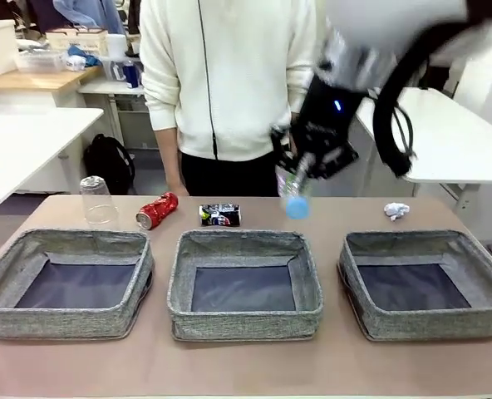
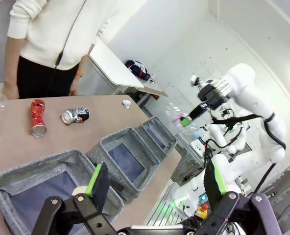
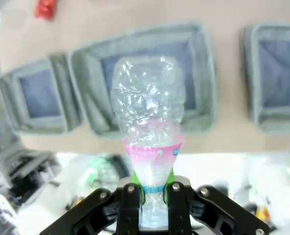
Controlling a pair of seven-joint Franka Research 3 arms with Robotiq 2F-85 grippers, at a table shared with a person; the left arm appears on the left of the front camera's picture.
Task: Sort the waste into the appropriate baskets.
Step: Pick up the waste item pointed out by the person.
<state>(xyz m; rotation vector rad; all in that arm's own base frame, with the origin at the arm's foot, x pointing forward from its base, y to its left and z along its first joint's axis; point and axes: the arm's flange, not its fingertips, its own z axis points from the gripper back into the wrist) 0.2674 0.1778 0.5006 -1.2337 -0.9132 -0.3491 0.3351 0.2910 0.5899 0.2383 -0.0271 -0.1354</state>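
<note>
Bottle first: your right gripper (image 1: 301, 169) is clamped on the clear bottle (image 1: 295, 198) and holds it in the air, well above the table (image 1: 246, 366). The blue cap is at the low end. In the right wrist view the green pads (image 3: 170, 175) squeeze it at the pink label, and the crumpled clear body stands up in front of the camera. From the front the bottle hangs just above the far right corner of the middle basket (image 1: 242, 242) (you cannot judge from that angle how far it is over the rim). In the right wrist view its body lies across that same basket's dark bottom.

Your left gripper (image 2: 155, 182) is up high, its two fingers spread wide apart with nothing between them. Its camera looks down across the left basket (image 1: 71, 239) toward the other two.

Everything else sits on the table along the far side, beyond the baskets:
- The clear plastic cup (image 1: 97, 200) stands upside down behind the left basket.
- The crushed red can (image 1: 157, 210) lies on its side just right of the cup.
- The crushed dark can (image 1: 219, 215) lies behind the middle basket, near the red can but not touching it.
- The crumpled white paper ball (image 1: 396, 211) lies behind the right basket (image 1: 429, 242).

A person (image 1: 229, 75) in a white top stands at the far edge, arms hanging down.
</note>
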